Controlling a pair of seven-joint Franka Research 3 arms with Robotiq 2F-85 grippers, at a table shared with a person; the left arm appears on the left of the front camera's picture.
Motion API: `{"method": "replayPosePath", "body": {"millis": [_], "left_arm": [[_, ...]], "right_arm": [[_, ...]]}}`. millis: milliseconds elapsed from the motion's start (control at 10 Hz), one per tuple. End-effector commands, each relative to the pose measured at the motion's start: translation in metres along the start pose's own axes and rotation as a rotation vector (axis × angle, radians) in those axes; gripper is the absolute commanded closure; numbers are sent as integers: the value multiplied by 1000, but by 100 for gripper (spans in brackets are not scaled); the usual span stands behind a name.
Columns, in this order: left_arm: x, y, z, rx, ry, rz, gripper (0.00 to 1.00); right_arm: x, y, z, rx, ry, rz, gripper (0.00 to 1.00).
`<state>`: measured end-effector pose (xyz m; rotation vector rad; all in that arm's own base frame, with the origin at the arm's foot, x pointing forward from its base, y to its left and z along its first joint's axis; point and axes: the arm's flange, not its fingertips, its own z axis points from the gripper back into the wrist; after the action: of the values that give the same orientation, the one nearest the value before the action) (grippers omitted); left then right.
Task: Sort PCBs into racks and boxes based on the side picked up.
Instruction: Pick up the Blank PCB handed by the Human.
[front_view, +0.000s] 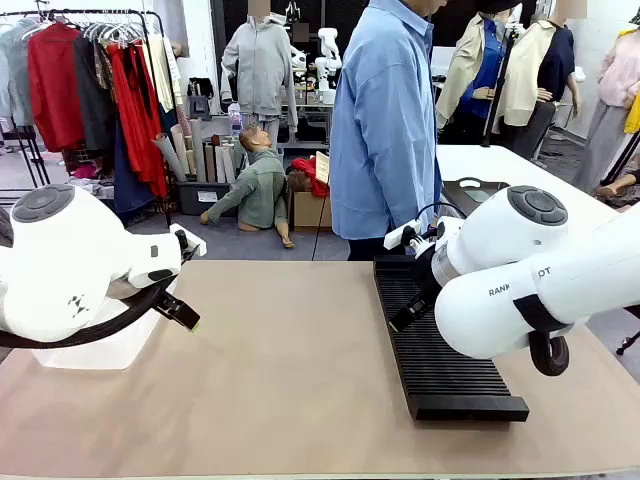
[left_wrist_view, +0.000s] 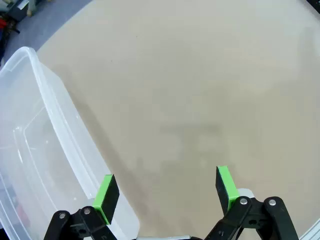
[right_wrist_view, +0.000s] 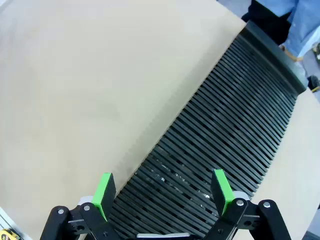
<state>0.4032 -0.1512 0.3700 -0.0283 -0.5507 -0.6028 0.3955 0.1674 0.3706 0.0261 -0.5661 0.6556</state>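
— Status of the left hand (left_wrist_view: 165, 191)?

— Released. Its two green pads (left_wrist_view: 106, 196) stand wide apart above the beige counter (left_wrist_view: 190, 90), and bare counter surface shows between them. In the wrist view one pad overlaps the rounded rim of the clear colourless plastic tub (left_wrist_view: 35, 140). The other pad hangs over the counter beside it.

— Where does that tub sit in the scene?

— At the far left of the counter, under the white left arm (front_view: 70, 265), which covers most of it in the front view.

— And the right hand (right_wrist_view: 162, 192)?

— Released too, with its pads spread and no grasp on anything. It hovers over the long narrow black rack (right_wrist_view: 225, 125), whose top is ribbed with many crosswise slots. One pad is above the rack's left edge, where the rack meets the counter. The other pad is above the slots.

— Where does the rack lie?

— On the right half of the counter, running lengthwise from near to far. A person in a light blue shirt (front_view: 385, 130) stands just beyond its far end. The rack and the tub are well apart, with open counter between them.
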Motion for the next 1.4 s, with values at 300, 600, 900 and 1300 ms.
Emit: {"method": "replayPosePath", "body": {"millis": [300, 600, 900, 1300], "left_arm": [[0, 0, 0, 0, 0, 0, 0], [0, 0, 0, 0, 0, 0, 0], [0, 0, 0, 0, 0, 0, 0], [14, 15, 31, -63, 10, 7, 0]], "right_arm": [[0, 0, 0, 0, 0, 0, 0], [0, 0, 0, 0, 0, 0, 0], [0, 0, 0, 0, 0, 0, 0], [26, -11, 33, 40, 1, -42, 0]]}}
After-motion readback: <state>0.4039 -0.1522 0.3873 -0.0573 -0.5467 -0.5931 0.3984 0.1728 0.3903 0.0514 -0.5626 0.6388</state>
